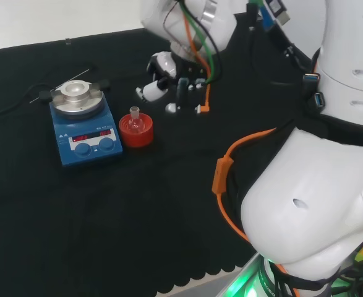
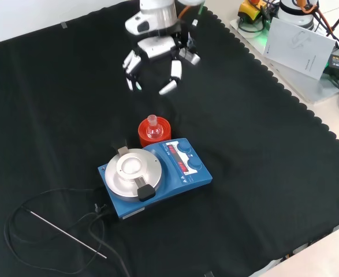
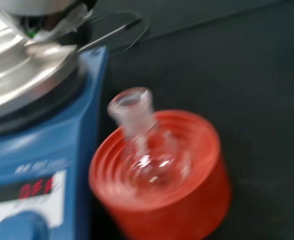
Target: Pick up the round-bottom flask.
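Note:
A small clear round-bottom flask [image 1: 134, 119] [image 2: 152, 128] [image 3: 144, 150] sits neck up in a red ribbed ring stand [image 1: 135, 132] [image 2: 154, 131] [image 3: 187, 200] on the black cloth. The hand [image 1: 169, 86] [image 2: 156, 55] hangs in the air above the cloth, to the right of the flask in the head view and farther off in the front view. Its fingers point down, spread and relaxed, holding nothing. There is a clear gap between the hand and the flask.
A blue hotplate stirrer [image 1: 84, 127] [image 2: 152, 176] [image 3: 31, 150] with a round metal top stands right beside the red stand. Its cable and a thin metal rod [image 2: 68, 234] lie on the cloth beyond it. The arm's white links [image 1: 317, 185] fill the head view's right.

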Robot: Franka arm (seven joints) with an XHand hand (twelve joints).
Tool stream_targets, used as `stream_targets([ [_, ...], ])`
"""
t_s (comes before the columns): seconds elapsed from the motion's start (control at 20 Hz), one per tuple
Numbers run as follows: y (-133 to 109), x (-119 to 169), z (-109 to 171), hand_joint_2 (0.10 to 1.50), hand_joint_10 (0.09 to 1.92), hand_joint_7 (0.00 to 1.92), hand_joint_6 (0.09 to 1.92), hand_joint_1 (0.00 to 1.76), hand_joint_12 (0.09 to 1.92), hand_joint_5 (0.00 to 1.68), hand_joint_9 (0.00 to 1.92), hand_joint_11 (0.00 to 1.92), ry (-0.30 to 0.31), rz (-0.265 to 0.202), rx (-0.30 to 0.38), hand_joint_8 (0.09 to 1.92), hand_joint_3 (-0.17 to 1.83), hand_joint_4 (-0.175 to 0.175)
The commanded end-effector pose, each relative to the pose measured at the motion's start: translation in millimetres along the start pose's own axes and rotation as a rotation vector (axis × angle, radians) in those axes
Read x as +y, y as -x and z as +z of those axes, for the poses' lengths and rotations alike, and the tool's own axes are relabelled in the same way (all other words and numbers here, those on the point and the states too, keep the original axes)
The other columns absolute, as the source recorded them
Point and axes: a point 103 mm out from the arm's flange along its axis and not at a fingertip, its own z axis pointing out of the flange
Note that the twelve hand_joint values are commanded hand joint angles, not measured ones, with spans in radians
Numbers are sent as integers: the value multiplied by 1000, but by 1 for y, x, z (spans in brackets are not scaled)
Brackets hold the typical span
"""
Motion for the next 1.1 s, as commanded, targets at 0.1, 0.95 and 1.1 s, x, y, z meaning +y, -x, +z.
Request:
stream_targets([
  [0.1,-27,5,31,462,948,881,918,877,1394,550,856,583,-32,-76,27,938,935,-175],
  [0.95,-12,8,53,458,953,879,919,876,1398,550,852,579,-85,-91,28,940,936,-175],
  [1.1,-7,9,61,456,954,878,919,876,1399,548,852,579,-91,-83,28,940,936,-174],
])
